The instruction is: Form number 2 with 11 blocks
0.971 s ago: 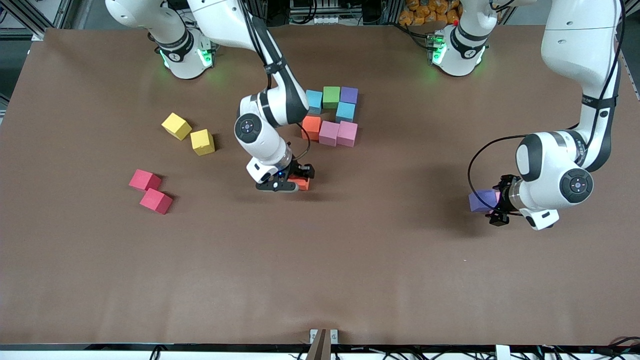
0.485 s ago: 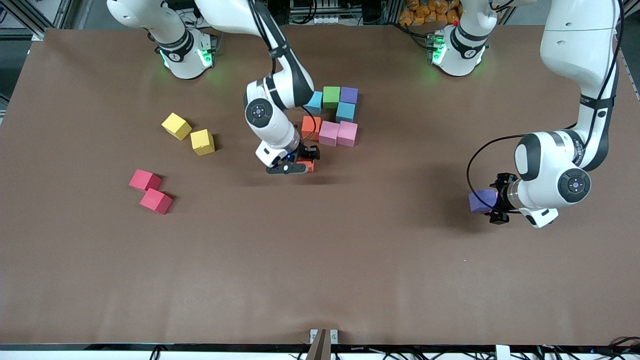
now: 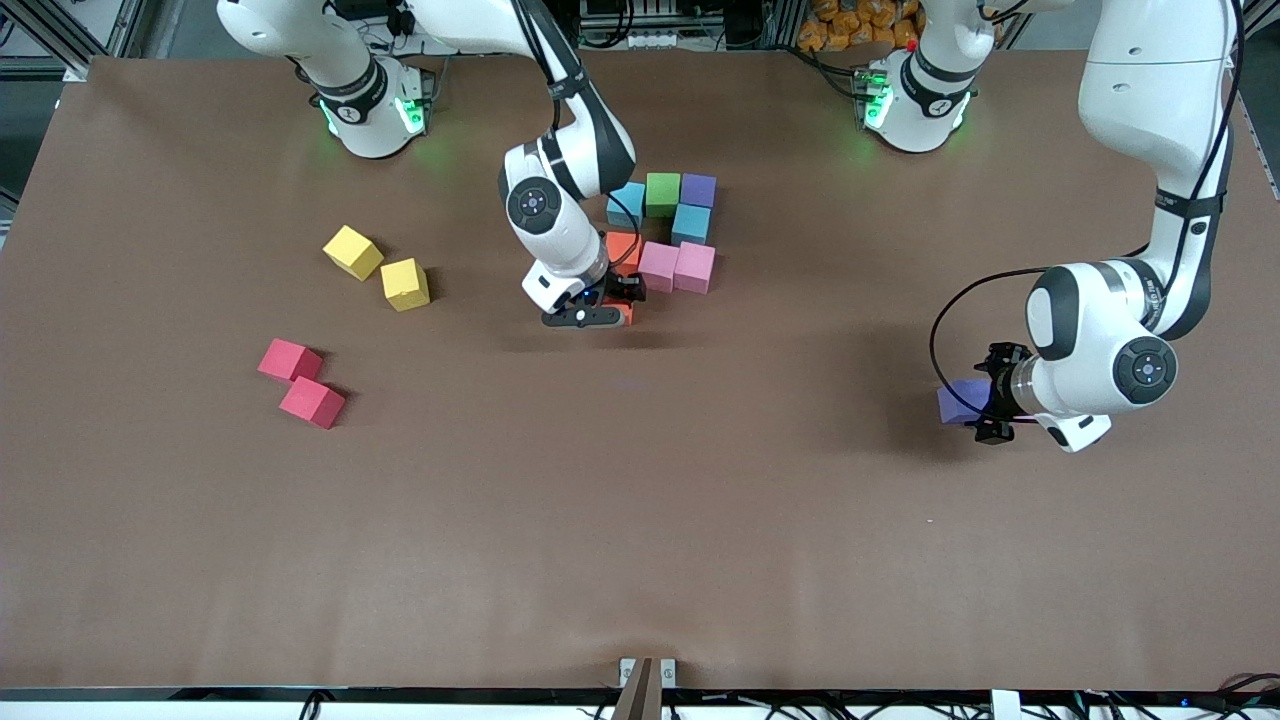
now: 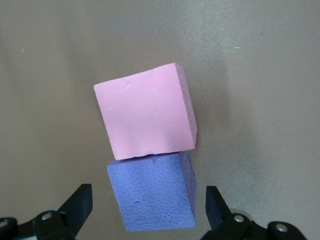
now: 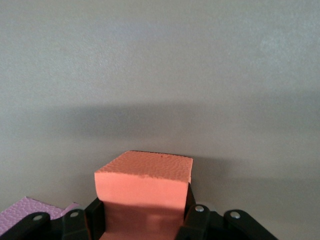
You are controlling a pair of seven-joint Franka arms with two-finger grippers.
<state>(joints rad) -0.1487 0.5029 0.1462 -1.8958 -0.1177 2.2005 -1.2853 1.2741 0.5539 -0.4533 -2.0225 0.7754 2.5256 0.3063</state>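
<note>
Finding one: the right gripper has come in from mid-table to the nearer edge of the number 2. Its fingers are pinched on an orange block, which the right wrist view shows seated squarely between them. The block now hangs low at 6 o'clock of the orange cube that starts the digit's third row. We cannot tell whether it touches the table yet.

Finding two: the digit stands at seven cubes in three rows, at 12 o'clock of table centre. The carried block sits over the single cell of the fourth row, so we judge that the release is the step in hand. The three-cube bottom row is then all that is left.

Finding three: the left gripper has eased slightly closer over a purple cube, at 4 o'clock of the digit toward the left arm's end. Its fingers are spread, one on either side, not yet gripping. A pink cube lies touching that purple one, so we judge a nudge possible when the fingers close.

Two red cubes lie untouched at 8 o'clock of the digit.
</note>
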